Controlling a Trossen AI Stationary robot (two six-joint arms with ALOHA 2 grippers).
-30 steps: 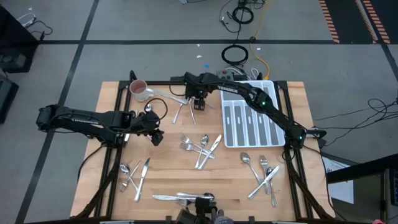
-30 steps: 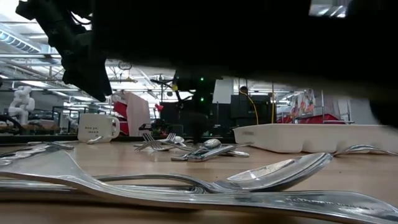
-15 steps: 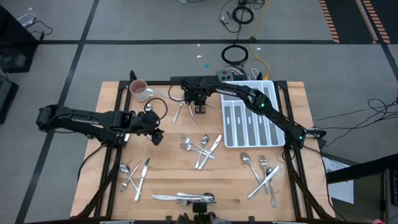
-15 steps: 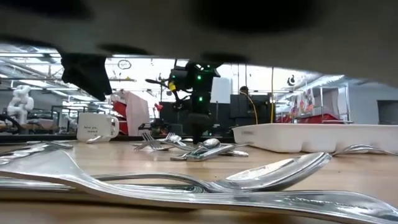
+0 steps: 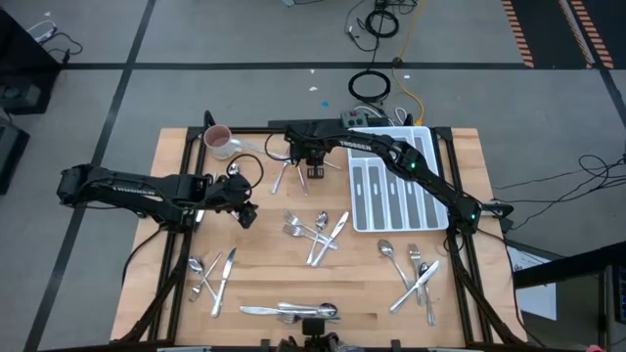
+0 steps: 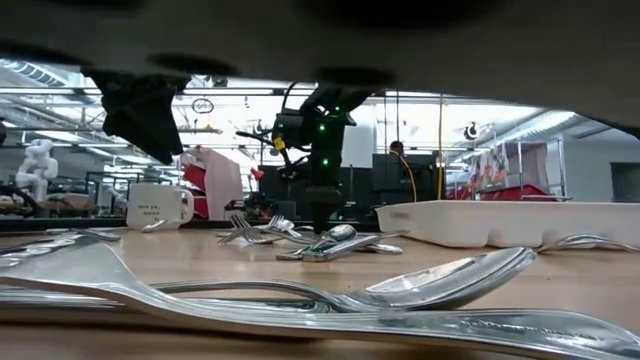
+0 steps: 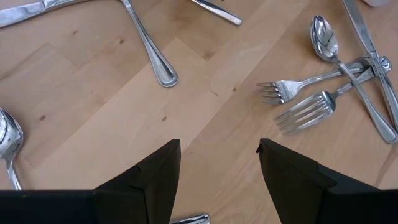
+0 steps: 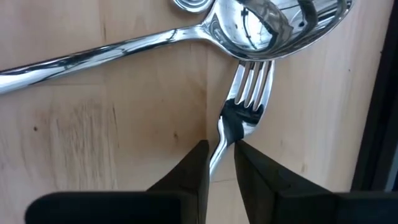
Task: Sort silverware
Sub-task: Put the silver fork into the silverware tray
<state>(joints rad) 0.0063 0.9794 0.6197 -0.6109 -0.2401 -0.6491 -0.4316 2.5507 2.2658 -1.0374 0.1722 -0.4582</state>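
1. My right gripper (image 8: pixel 221 163) is still closing, its fingers around the neck of a fork (image 8: pixel 244 109), where a second ago they stood wide apart above the same spot.
2. That fork lies at the far side of the table (image 5: pixel 264 254), between the mug (image 5: pixel 217 140) and the white tray (image 5: pixel 396 191); in the high view my right gripper (image 5: pixel 310 166) is down over it.
3. A large spoon (image 8: pixel 186 34) lies with its bowl over the tips of the fork's tines, so the two are touching. I judge that lifting the fork may drag or tip the spoon.
4. From the low view my right gripper (image 6: pixel 322 215) reaches right down to the wood among the cutlery, and the fork does not look lifted yet.
5. My left gripper (image 7: pixel 217 180) has not moved: it hovers with its fingers spread over bare wood on my left half of the table, holding nothing. Two forks (image 7: pixel 305 99) and a spoon (image 7: pixel 326 40) lie just ahead of it.
6. For the task, this means one fork is now almost gripped and, I judge, soon ready to be raised and carried to the tray close by.
7. Most of the silverware (image 5: pixel 315 230) is scattered in small heaps across the table, so the sorting seems far from done.
8. The tray's slots look empty.
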